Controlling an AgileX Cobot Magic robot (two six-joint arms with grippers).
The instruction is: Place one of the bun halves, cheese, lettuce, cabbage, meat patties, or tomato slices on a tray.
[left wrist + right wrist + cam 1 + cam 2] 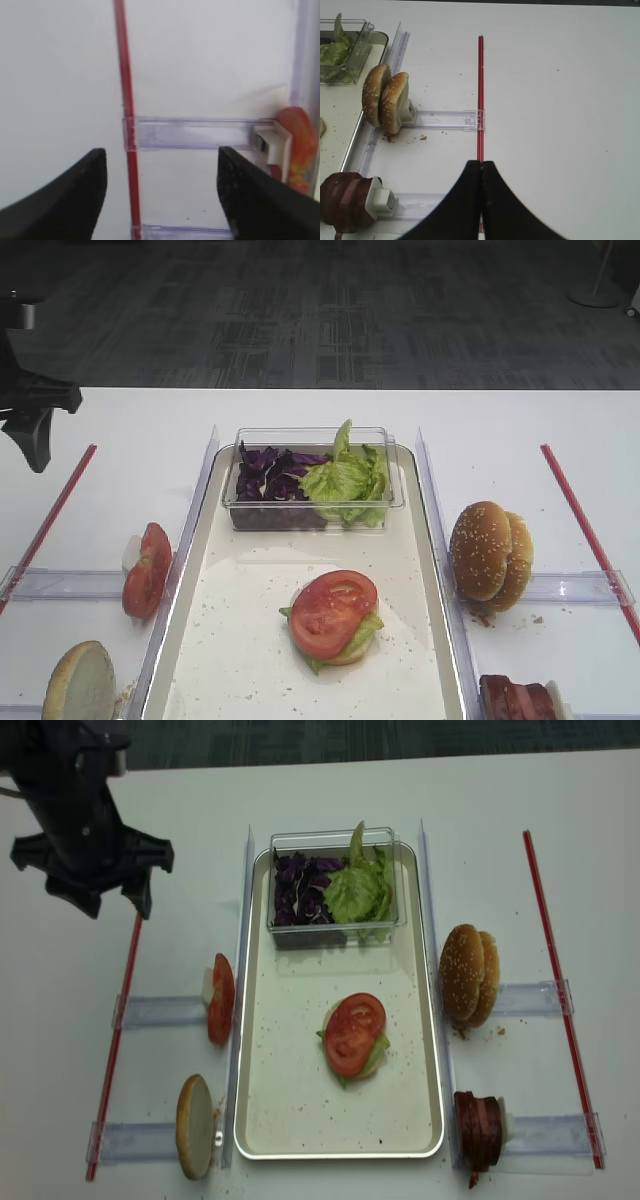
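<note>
On the tray [262, 1120] a tomato slice [354, 1032] tops lettuce [376, 1056] and a bun. The left gripper [92, 900], jaws spread and empty, hovers well left of the tray; 2 more tomato slices [220, 998] stand just beside its left rim. The right gripper [481, 172] is pressed together, right of the tray, over white table [500, 420].

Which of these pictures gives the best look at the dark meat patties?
The right wrist view: the meat patties show large and sharp. The overhead realsense view shows them whole but small; the other high view crops them; the left wrist view misses them.
</note>
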